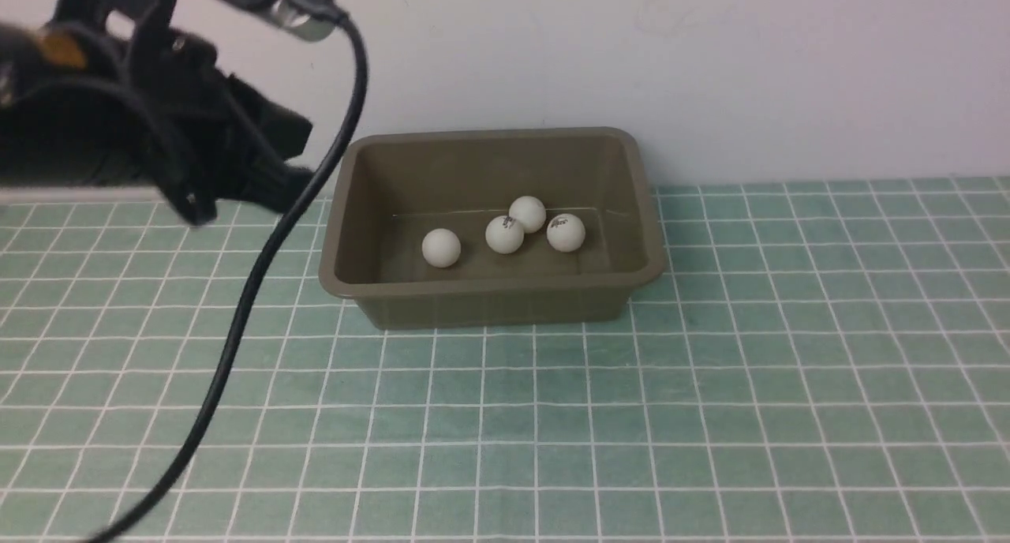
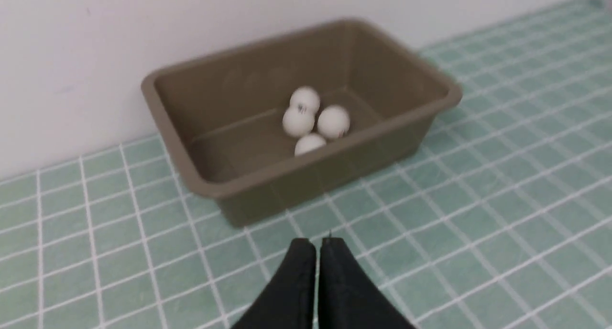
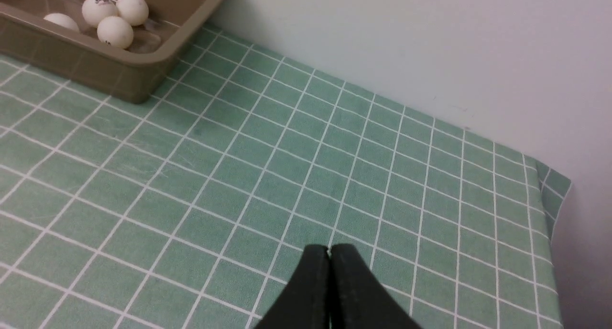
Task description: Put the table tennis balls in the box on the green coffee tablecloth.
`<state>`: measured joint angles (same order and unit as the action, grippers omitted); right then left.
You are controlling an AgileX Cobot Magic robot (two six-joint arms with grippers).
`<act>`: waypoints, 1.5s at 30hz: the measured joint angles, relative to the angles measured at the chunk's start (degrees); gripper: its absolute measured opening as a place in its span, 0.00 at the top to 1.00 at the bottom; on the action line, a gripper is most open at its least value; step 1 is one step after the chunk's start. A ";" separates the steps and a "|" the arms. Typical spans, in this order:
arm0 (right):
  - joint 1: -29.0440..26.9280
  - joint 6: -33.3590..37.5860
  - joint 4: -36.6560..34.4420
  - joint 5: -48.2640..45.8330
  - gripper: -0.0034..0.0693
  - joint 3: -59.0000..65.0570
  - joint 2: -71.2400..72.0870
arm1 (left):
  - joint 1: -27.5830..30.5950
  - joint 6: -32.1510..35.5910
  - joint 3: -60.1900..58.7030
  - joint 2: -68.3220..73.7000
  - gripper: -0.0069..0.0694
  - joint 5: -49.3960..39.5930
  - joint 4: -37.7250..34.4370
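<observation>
Four small white table tennis balls [image 1: 505, 234] lie inside the olive-brown plastic box [image 1: 489, 298] on the teal-green gridded tablecloth [image 1: 710, 385]; left gripper [image 2: 319, 245] and right gripper [image 3: 329, 252] both pressed together, empty.

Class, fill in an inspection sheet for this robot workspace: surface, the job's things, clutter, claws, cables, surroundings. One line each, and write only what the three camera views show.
Surface: teal-green cloth with a white grid, lying flat; one corner hangs over the table edge in the right wrist view.
Job's things: olive-brown rectangular plastic tub stands on the cloth near the wall; four small white balls lie inside it, three clustered, one apart. No ball seen on the cloth.
Clutter: nothing seen.
Claws: left claw shut and empty, raised to the tub's left; right claw shut and empty over bare cloth, out of the front view.
Cables: black cable hangs from the left arm, down across the cloth.
Surroundings: plain pale wall behind.
</observation>
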<state>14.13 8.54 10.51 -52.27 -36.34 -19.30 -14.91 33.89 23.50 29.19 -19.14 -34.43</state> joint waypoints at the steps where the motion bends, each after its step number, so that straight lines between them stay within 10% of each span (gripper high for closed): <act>1: 0.00 0.00 0.00 -0.17 0.98 0.00 -0.01 | 0.00 0.00 0.00 -0.93 0.91 0.00 -1.47; 12: 0.00 0.00 0.00 -2.47 0.98 0.00 -0.01 | 0.54 5.09 -0.20 -3.58 0.91 0.07 -6.52; 23: 0.00 0.00 0.18 -2.58 0.98 0.00 -0.01 | 17.48 15.05 -15.28 -24.18 0.91 6.28 0.45; 36: 0.00 0.00 0.18 -2.77 0.98 0.05 0.01 | 18.24 14.96 -20.17 -29.82 0.91 17.89 -0.43; 45: 0.00 0.00 0.18 -2.77 0.98 0.05 0.01 | 19.55 -9.68 -25.01 -29.82 0.91 15.89 15.44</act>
<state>14.13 8.54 10.69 -55.03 -36.30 -19.29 4.64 24.21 -1.51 -0.63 -3.26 -18.98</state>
